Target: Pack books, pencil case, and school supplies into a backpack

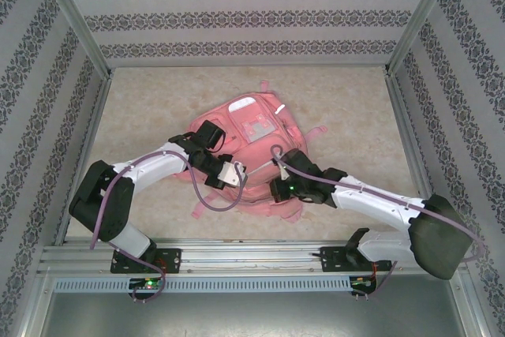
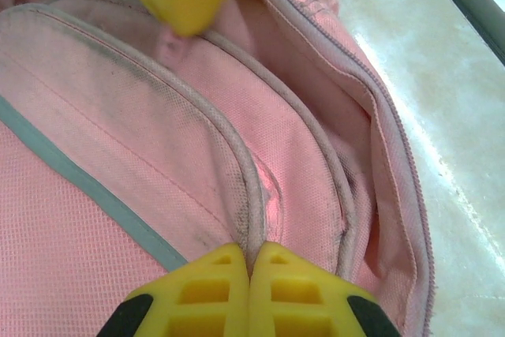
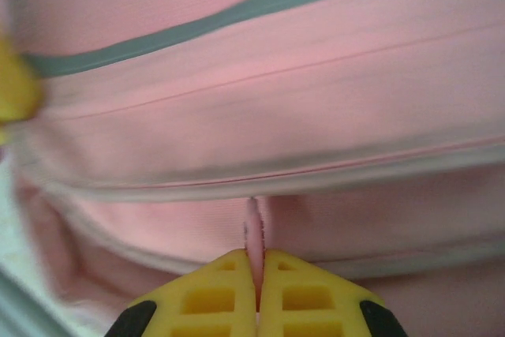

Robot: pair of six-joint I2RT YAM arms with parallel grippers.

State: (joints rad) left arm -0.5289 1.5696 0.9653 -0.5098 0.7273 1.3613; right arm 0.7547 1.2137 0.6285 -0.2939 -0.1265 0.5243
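Backpack lies mid-surface, front up. Left gripper pinched closed on pocket seam. Right gripper clamped on pink tab. Likely zipper step. Contents hidden, so packed or not: cannot tell.

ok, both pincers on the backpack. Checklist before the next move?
1. Grip of left pincer on the backpack pocket piping, jaws shut: ok.
2. Grip of right pincer on the pink tab, jaws shut: ok.
3. Pincers close together but not touching: ok.
4. Zip open enough for packing: cannot tell.
5. Bag lying flat on the table: ok.
6. Anything already packed inside: cannot tell.
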